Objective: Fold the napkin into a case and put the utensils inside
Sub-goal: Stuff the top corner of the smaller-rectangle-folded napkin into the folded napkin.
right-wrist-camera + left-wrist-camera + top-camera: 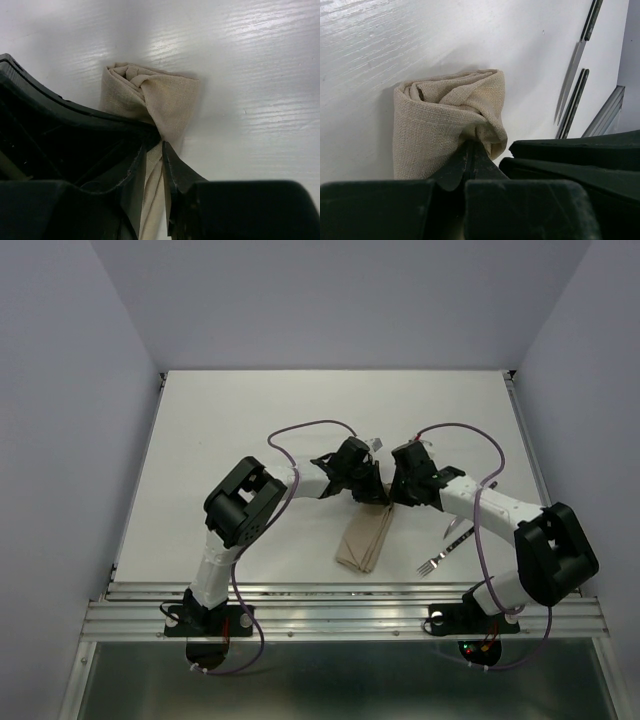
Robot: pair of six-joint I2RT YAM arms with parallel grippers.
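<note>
Walls (320,300), pale lavender, are seen on three sides of a white matte table (250,420). Beige-tan cloth napkin (365,540) is folded into a narrow strip mid-table, so the case is judged roughly formed. Its far end is pinched by the closed left gripper (470,150) and straddled by the partly open right gripper (161,150). Dark-handled fork (436,560) and silver-bladed knife (572,75) are left outside it, to the right. Insertion is outstanding.

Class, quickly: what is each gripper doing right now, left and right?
Left gripper: closed, pinching the folded napkin.
Right gripper: partly open around the same napkin.
</note>
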